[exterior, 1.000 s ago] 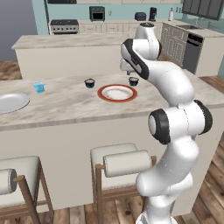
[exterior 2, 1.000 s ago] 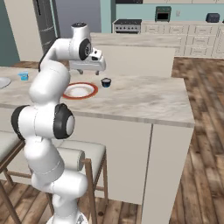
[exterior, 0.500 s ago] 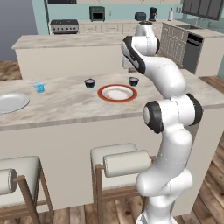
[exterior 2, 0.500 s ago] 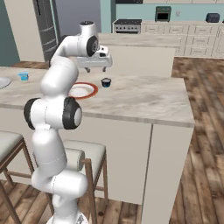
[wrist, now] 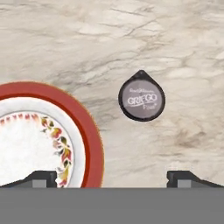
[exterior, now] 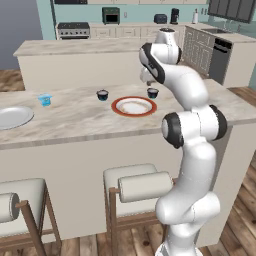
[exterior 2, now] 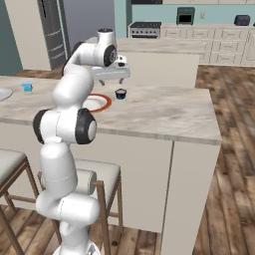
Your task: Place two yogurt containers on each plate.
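Note:
The orange-red rimmed plate lies mid-counter with nothing on it. One dark yogurt cup stands just off its right edge, dark grey lid up. Another dark cup stands to the plate's left. A light blue cup sits further left, near the plain pale plate. The second light blue cup is out of view. My gripper hovers open above the gap between the rimmed plate and the nearby dark cup, holding nothing.
The marble counter ends to the right past the arm. Two stools stand in front below it. A second counter runs behind.
The arm's elbow has swung more upright and the hand has shifted slightly right and lower over the dark cup by the plate. The cups and plates have not moved.

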You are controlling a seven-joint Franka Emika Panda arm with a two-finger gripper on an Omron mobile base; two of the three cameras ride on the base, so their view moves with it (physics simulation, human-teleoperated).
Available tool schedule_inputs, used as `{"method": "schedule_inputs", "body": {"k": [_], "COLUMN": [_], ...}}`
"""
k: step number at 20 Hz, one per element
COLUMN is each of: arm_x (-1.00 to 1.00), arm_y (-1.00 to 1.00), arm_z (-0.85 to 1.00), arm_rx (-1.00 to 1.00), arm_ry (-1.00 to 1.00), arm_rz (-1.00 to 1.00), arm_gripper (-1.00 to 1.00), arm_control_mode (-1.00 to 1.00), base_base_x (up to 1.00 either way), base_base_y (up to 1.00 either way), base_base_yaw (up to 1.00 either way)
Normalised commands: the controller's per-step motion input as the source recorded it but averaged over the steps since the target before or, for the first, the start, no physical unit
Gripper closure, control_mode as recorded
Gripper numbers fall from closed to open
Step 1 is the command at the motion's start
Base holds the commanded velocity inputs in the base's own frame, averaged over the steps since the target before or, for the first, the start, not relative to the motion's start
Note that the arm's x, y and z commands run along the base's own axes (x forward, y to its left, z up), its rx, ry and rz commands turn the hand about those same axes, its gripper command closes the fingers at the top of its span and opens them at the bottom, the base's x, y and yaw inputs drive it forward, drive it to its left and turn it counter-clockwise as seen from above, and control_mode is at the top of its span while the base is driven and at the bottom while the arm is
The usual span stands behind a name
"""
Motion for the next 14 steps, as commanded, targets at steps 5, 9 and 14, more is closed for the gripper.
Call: {"method": "schedule_inputs", "body": {"k": [5, 9, 14], "arm_x": [0.14, 0.14, 0.25], "arm_y": [-0.09, -0.09, -0.03], "arm_z": [-0.27, -0.23, -0.20], "arm_rx": [0.00, 0.00, -0.01], "arm_ry": [0.00, 0.00, 0.00], "arm_rz": [0.14, 0.13, 0.12], "arm_gripper": [-1.00, -1.00, -1.00], "arm_control_mode": [-1.00, -1.00, -1.00], "base_base_x": [0.00, 0.00, 0.00], "base_base_y": [0.00, 0.00, 0.00], "base_base_yaw": [0.00, 0.00, 0.00]}}
